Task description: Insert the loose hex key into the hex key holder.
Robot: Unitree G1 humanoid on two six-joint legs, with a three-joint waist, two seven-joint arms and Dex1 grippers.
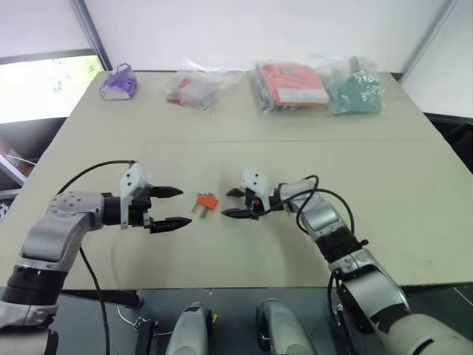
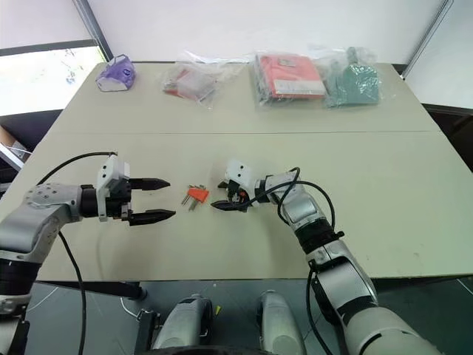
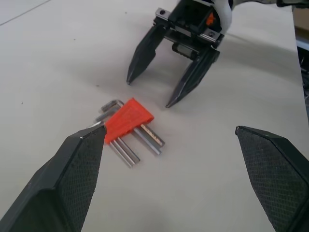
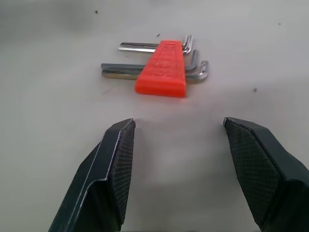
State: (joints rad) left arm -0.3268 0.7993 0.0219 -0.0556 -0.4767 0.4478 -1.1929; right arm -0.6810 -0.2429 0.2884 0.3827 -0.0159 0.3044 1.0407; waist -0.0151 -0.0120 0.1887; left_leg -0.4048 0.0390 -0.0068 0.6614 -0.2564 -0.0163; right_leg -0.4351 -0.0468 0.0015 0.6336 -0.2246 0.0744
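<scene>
Grippers flank hex key holder [image 1: 206, 201]; left gripper [image 1: 169, 206] spread wide, right gripper [image 1: 238, 203] parted; both empty.

A lab-like test room: a plain beige table [image 1: 414, 222] (bagged items [image 1: 292, 86] along its far edge) against bare white walls.
</scene>
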